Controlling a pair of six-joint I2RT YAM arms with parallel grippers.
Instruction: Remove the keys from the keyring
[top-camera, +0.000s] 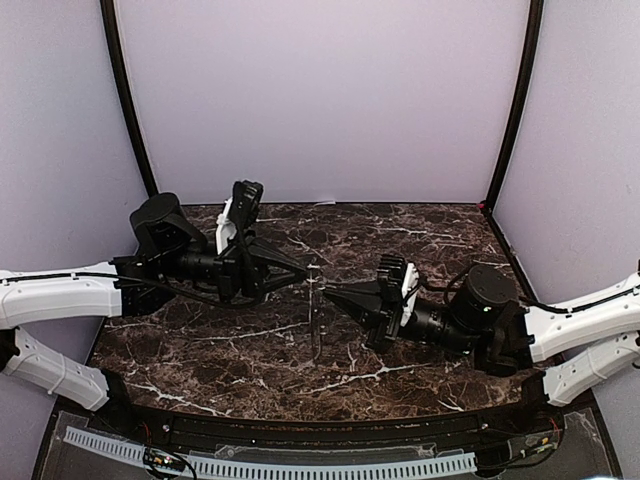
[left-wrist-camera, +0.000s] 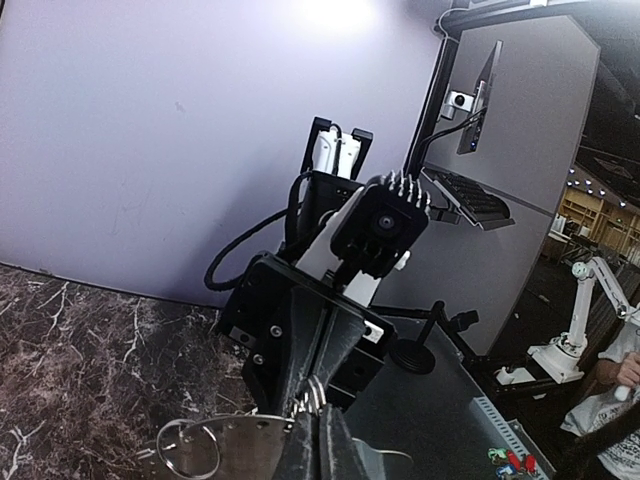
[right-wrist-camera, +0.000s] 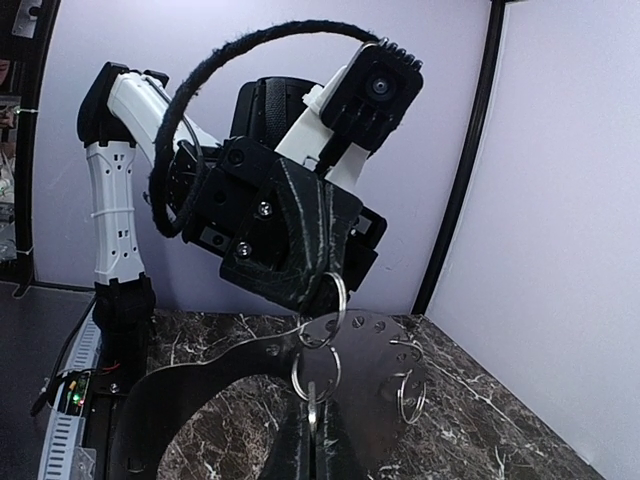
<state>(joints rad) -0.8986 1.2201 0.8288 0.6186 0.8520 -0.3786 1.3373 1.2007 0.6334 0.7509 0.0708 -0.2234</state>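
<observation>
The keyring (right-wrist-camera: 380, 365) is a thin, flat, pale grey loop with holes along its rim, held upright above the marble table (top-camera: 220, 350); it is edge-on in the top view (top-camera: 315, 318). My left gripper (top-camera: 303, 272) is shut on a small split ring (right-wrist-camera: 334, 296) threaded through a top hole; this ring also shows in the left wrist view (left-wrist-camera: 314, 393) at my fingertips (left-wrist-camera: 300, 440). My right gripper (top-camera: 326, 293) faces it from the right. It is shut on a thin key (right-wrist-camera: 313, 408), seen edge-on, that hangs from a second split ring (right-wrist-camera: 317, 372).
More split rings hang from the keyring's holes (right-wrist-camera: 411, 393), and one shows at its left end in the left wrist view (left-wrist-camera: 190, 448). Pale walls with black corner posts (top-camera: 130, 110) close in the table. A slotted white rail (top-camera: 270, 462) runs along the near edge.
</observation>
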